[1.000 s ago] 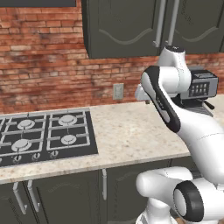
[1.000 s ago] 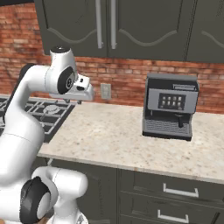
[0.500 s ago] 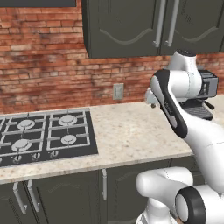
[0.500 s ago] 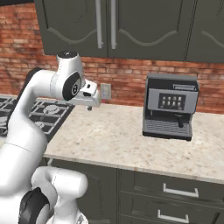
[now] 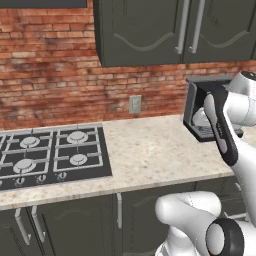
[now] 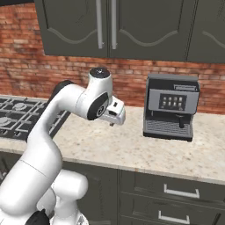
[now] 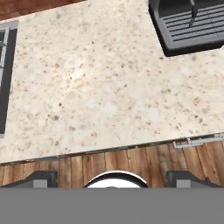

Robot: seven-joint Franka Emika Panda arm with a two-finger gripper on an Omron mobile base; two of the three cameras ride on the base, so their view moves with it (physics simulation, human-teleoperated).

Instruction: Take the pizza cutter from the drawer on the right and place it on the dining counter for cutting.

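The counter point(image 5: 150, 150) is beige stone flecked with brown speckles; the wall point(image 5: 60, 75) behind is red-brown brick with pale mortar lines; the cabinets point(image 6: 145, 26) are dark charcoal grey with silver handles; the gas hob point(image 5: 45, 157) is black with grey burners; the coffee machine point(image 6: 171, 107) is dark grey and silver; the floor point(image 7: 131, 162) shows brown wood planks.

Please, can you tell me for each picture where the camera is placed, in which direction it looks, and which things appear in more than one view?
Left base view: behind the arm on its left, facing the brick wall; gas hob, coffee machine, arm at right.
Right base view: behind on its right; same worktop, arm at left, drawers below.
Hand view: looks down along the open gripper onto the worktop's front edge.
Shared: worktop, coffee machine, hob.
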